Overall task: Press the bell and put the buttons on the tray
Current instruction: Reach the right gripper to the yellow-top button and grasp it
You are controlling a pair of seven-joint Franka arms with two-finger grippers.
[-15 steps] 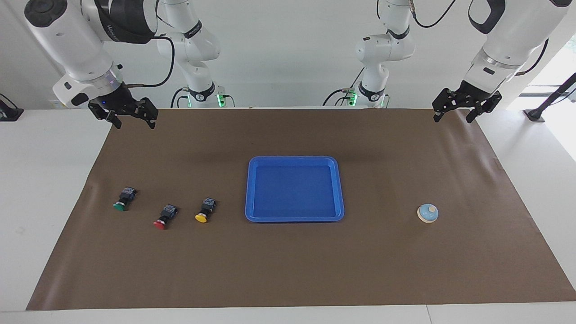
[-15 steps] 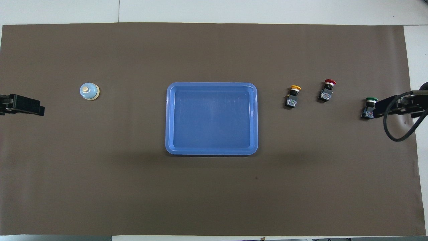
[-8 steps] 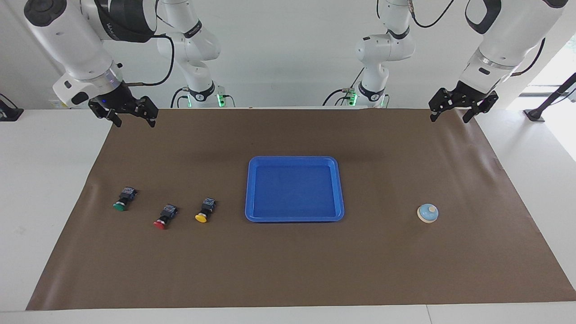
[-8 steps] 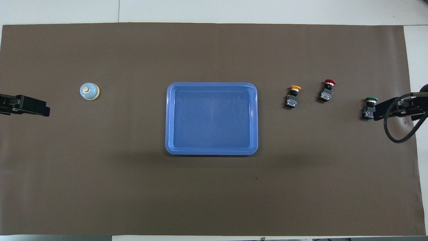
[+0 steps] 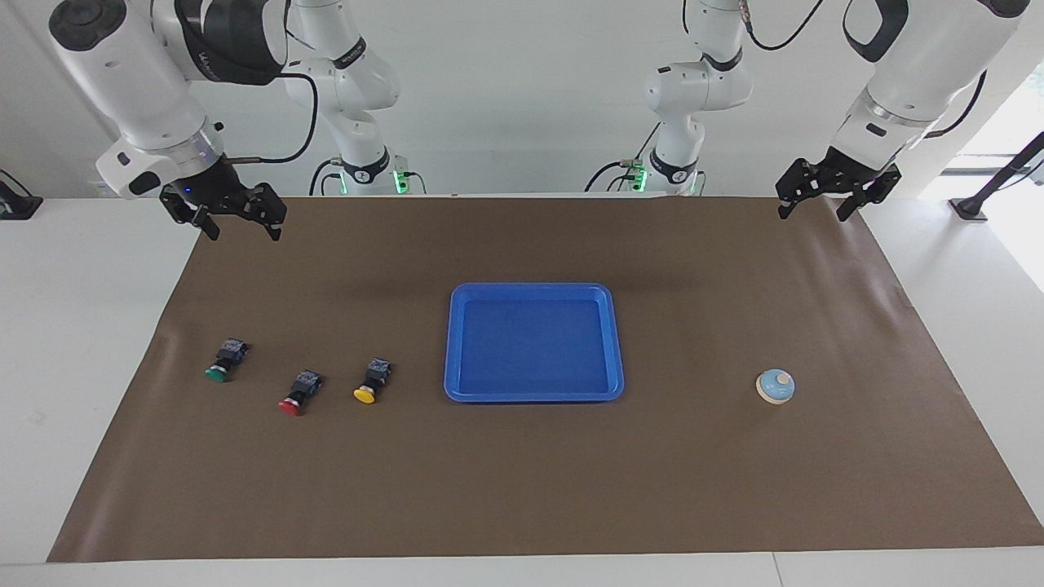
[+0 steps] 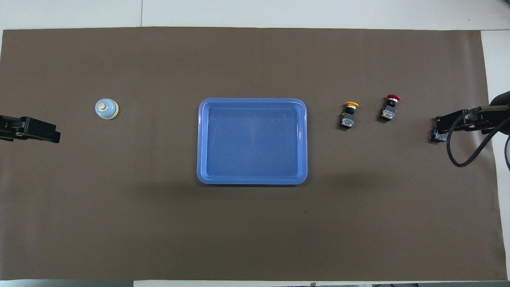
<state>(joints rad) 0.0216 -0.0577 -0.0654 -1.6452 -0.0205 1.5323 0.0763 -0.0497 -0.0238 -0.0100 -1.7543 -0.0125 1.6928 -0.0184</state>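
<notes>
Layout reads as a start-of-task set-up; nothing yet pressed or moved, by my judgement.

Blue tray [image 5: 534,393] sits mid-tabletop on the brown mat [image 5: 522,489], empty, central so either arm could reach it.

Bell [image 5: 775,386] stands upright alone toward the left arm's end, well apart from the tray, likely that arm's job.

Three push-buttons lie on their sides in a loose row toward the right arm's end, caps pointing away from the robots: yellow button [image 5: 372,381] nearest the tray, red button [image 5: 298,392] next, green button [image 5: 225,361] outermost. None touches another, which leaves room to pick each singly.

Left gripper [image 5: 823,203] hangs raised over the mat's edge at its own end, jaws spread, holding nothing.

Right gripper [image 5: 237,223] hangs raised over the mat's edge at its end, jaws also spread, empty. From overhead it partly covers the green button, though the facing view shows it well above.
</notes>
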